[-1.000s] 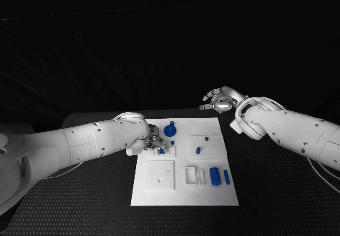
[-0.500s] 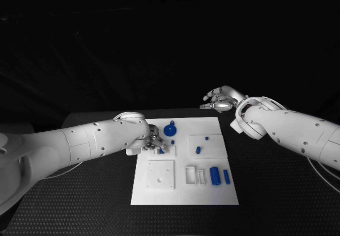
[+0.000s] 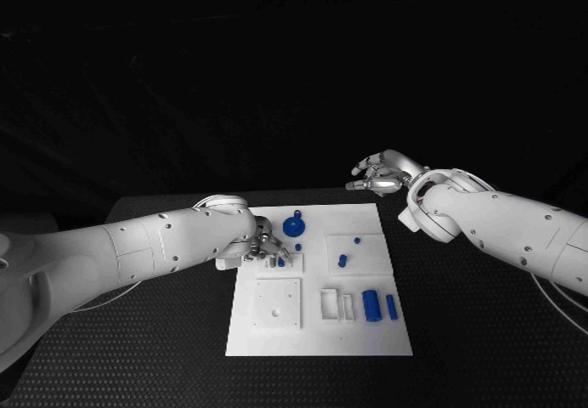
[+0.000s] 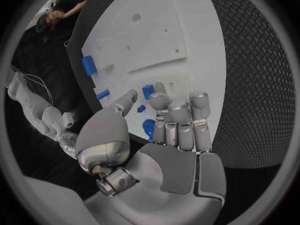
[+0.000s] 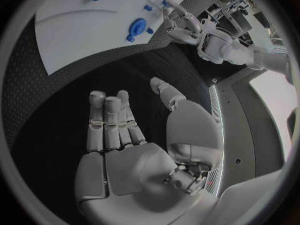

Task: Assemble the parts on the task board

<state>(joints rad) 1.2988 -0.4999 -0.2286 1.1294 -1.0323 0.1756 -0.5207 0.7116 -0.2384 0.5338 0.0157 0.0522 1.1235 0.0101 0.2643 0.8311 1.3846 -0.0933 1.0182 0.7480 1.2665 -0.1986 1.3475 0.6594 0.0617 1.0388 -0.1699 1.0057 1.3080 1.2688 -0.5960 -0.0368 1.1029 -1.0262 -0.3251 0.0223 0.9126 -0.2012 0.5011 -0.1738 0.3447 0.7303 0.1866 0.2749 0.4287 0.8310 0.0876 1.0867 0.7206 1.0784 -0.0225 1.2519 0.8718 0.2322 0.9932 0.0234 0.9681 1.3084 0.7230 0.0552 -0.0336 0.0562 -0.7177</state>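
A black bench with a finely woven, mesh-like textured top (image 3: 490, 340) stands in a dark room. Behind its far edge hangs a black, softly creased backdrop (image 3: 245, 93) in deep shadow.

The white task board (image 3: 316, 340) lay flat on the bench, long side toward me. A round blue part (image 3: 294, 226) sat near its far edge. Two blue cylinders (image 3: 371, 304) lay side by side at its near right, beside white slots.
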